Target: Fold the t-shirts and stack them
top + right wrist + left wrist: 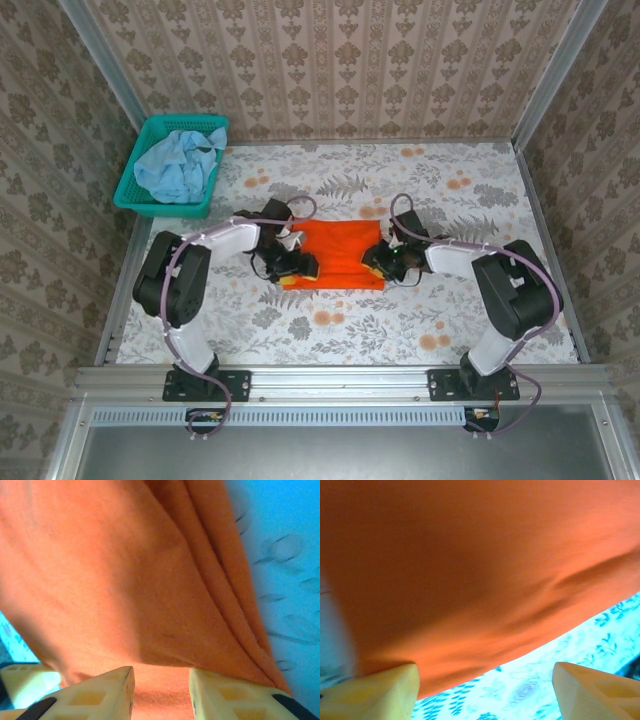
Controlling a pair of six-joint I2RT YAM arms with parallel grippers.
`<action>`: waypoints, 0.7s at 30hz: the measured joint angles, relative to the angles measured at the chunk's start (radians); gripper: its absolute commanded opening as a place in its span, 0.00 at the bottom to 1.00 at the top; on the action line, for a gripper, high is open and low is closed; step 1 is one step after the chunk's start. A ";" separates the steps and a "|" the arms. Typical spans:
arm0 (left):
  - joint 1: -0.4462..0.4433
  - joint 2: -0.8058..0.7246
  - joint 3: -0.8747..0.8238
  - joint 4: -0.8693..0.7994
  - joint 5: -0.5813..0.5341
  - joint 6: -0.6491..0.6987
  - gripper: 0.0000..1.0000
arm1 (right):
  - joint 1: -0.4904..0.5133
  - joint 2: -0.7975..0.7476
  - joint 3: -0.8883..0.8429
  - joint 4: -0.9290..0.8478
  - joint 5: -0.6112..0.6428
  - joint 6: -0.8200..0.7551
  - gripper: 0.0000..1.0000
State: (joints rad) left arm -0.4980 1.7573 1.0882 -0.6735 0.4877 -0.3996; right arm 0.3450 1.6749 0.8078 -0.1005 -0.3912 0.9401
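Orange t-shirt (340, 252) between both tools, folded to a rectangle, flat in middle of bench (400, 320). Left tool (298, 268) at its near left corner, released: yellow fingers (380, 695) wide apart in left wrist view, bare floral bench in the gap, cloth edge right at one finger. Right tool (378, 262) at right edge: fingers (100, 695) narrowly apart, orange cloth in the gap, layered folds alongside; pinched or let go, can't tell. Further out: pale blue t-shirt (178, 165) crumpled in teal basket (150, 205), far left corner of bench, well apart from orange one.
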 measured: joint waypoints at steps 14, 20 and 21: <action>0.107 -0.343 0.118 -0.149 -0.228 -0.028 1.00 | 0.083 -0.194 0.190 -0.306 0.402 -0.100 0.72; 0.107 -0.425 0.009 -0.167 -0.246 -0.061 1.00 | 0.166 -0.011 0.365 -0.415 0.447 -0.188 0.79; 0.107 -0.433 -0.008 -0.172 -0.249 -0.064 1.00 | 0.169 0.031 0.383 -0.436 0.453 -0.206 0.79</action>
State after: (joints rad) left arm -0.3912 1.3243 1.0805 -0.8455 0.2390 -0.4637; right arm 0.5144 1.7054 1.1908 -0.5365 0.0616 0.7345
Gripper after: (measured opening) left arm 0.999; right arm 0.793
